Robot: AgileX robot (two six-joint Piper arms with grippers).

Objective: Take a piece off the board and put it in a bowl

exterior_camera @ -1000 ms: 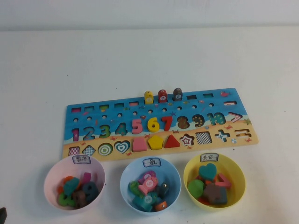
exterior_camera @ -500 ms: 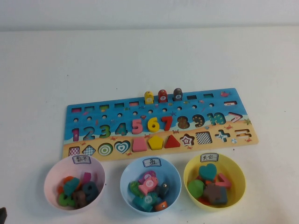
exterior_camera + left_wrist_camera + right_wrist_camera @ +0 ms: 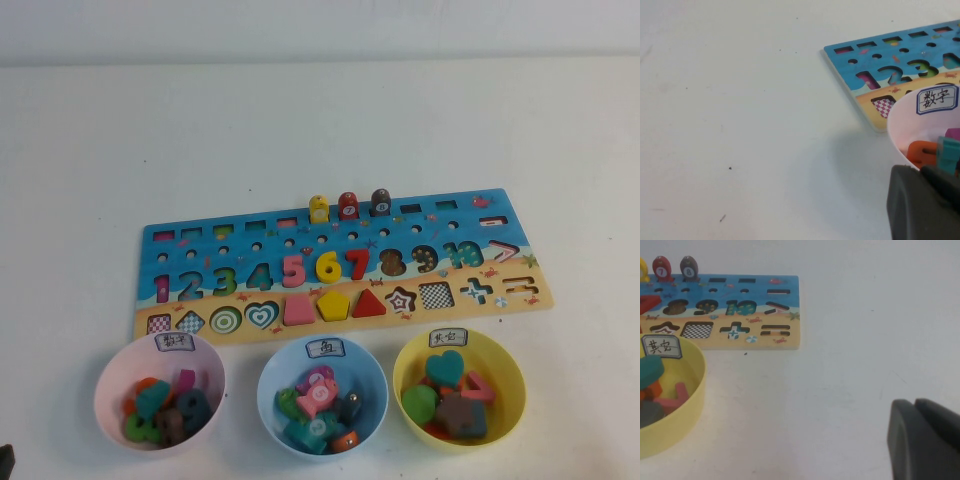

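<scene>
The blue and sandy board (image 3: 340, 235) lies across the middle of the table; its 8 cut-out (image 3: 393, 262) is empty. The pale pink bowl (image 3: 110, 385) with a white label stands in front of the board's left end and holds several coloured numerals. A dark brown piece (image 3: 172, 424) lies among them; I cannot make out its shape. My left gripper (image 3: 922, 170) is shut and empty, low beside the pink bowl's rim (image 3: 900, 125). My right gripper (image 3: 915, 402) is shut and empty over bare table, to the right of the yellow bowl.
A light blue bowl (image 3: 270, 375) and a yellow bowl (image 3: 508, 375), both holding pieces, stand in front of the board. Yellow, red and brown pegs (image 3: 348, 205) stand on the board's far edge. Numerals 5, 6 and 7 (image 3: 326, 266) sit in the board.
</scene>
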